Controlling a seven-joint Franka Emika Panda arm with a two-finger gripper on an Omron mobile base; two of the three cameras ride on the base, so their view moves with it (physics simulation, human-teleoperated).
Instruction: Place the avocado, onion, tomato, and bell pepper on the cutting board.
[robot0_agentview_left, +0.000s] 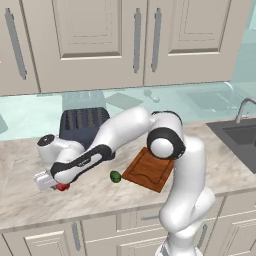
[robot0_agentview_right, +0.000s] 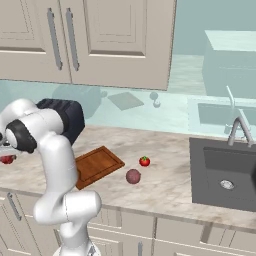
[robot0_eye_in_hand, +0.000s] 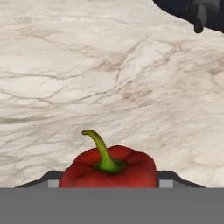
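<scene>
The pincer (robot0_agentview_left: 59, 186) sits low at the left of the left base view, closed on the bell pepper (robot0_eye_in_hand: 109, 168), which lies on its side on the marble worktop (robot0_eye_in_hand: 109, 78), its green stem curling toward the frame's upper left. The left base view shows the avocado (robot0_agentview_left: 115, 176) lying just beside the cutting board's (robot0_agentview_left: 150, 167) left corner. The right base view shows the tomato (robot0_agentview_right: 144, 161) and the onion (robot0_agentview_right: 133, 176) close together, right of the board.

Both base views are looking down over the cutting board (robot0_agentview_left: 149, 170) from opposite rear sides; hand view is hovering close above the tabletop (robot0_eye_in_hand: 109, 78).
</scene>
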